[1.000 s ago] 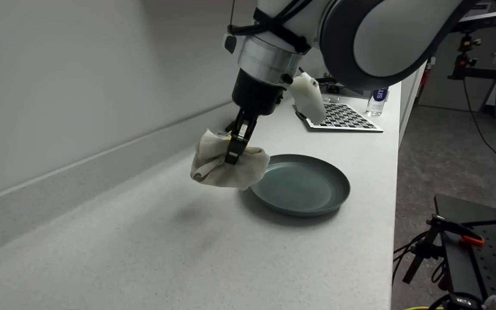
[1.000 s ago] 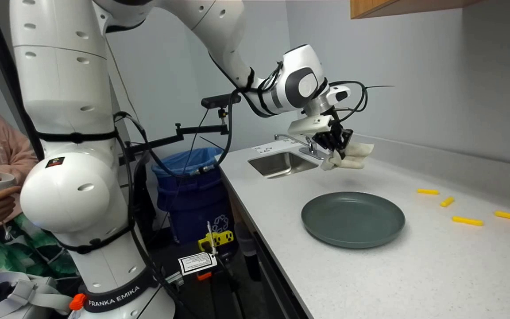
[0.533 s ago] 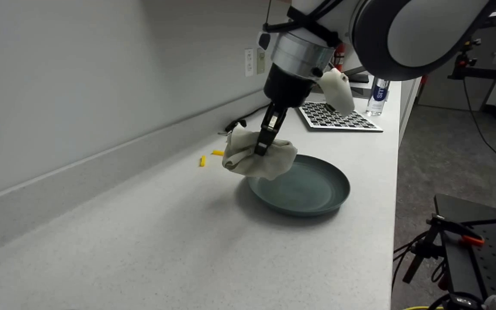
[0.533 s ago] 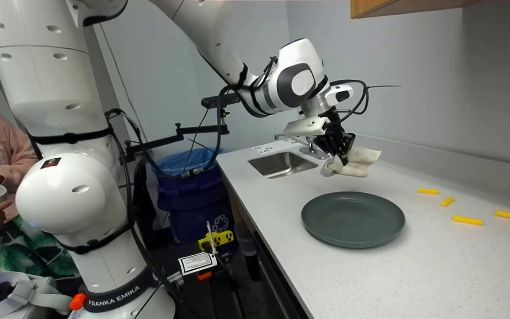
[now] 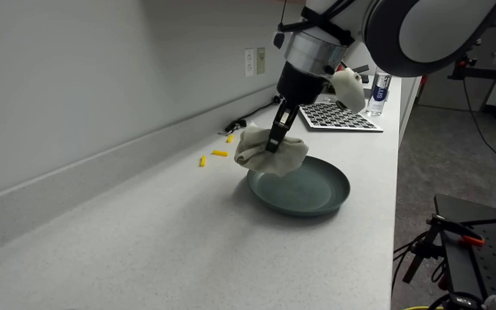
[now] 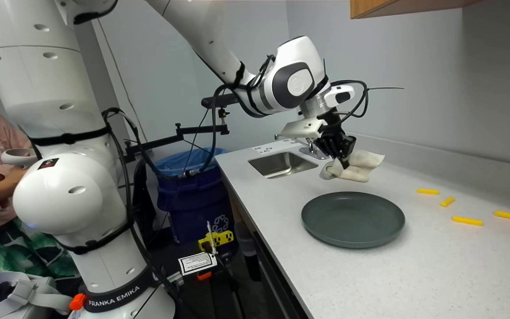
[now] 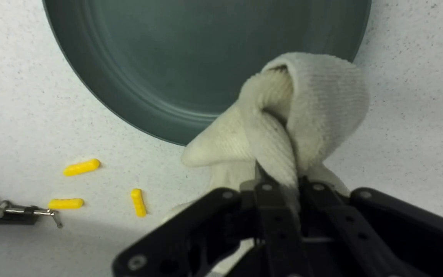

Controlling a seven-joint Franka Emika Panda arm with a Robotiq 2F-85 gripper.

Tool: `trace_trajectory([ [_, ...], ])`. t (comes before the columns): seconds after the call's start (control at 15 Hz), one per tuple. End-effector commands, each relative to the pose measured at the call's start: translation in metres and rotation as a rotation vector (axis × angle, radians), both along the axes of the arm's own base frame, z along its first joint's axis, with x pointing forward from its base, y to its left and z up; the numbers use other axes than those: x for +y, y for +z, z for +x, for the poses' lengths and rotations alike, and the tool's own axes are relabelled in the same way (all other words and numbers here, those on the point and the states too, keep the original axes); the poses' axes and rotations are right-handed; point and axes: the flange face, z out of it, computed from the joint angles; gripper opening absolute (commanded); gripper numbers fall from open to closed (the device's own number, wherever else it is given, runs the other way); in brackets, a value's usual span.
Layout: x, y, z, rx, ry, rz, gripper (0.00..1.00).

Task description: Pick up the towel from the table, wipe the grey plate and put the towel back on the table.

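The off-white towel [image 5: 290,158] hangs bunched from my gripper [image 5: 272,146], which is shut on it above the counter. In an exterior view the towel [image 6: 365,165] and gripper [image 6: 345,163] appear above and behind the plate. The round grey-green plate [image 5: 312,191] lies flat on the counter; it also shows in an exterior view [image 6: 352,219] and the wrist view [image 7: 190,54]. In the wrist view the towel [image 7: 323,102] overlaps the plate's near rim, and folds pass between the fingers [image 7: 291,182]. A fingertip shows against the cloth in both exterior views.
Several yellow pieces [image 6: 467,220] lie beside the plate near the wall, with a black metal-tipped tool [image 5: 236,125]. A checkered board [image 5: 338,117] and a bottle [image 5: 378,97] stand farther along. A sink [image 6: 281,165] is set in the counter; a wooden cabinet [image 6: 405,8] hangs above.
My gripper has carried the towel from beside the plate toward it, so the towel now overlaps the plate's rim in an exterior view. The plate has not moved.
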Motion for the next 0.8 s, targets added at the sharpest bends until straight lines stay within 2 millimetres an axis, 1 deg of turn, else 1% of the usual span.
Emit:
trace_trajectory([
  [0.0,-0.001,0.0,0.0,0.001,0.001,0.001,0.11],
  [0.07,-0.001,0.0,0.0,0.001,0.001,0.001,0.03],
  [0.2,-0.011,-0.006,0.003,0.015,-0.021,-0.006,0.03],
  [0.53,-0.047,-0.029,0.006,0.061,-0.083,-0.034,0.03],
  [0.73,-0.06,-0.044,0.013,0.086,-0.101,-0.045,0.03],
])
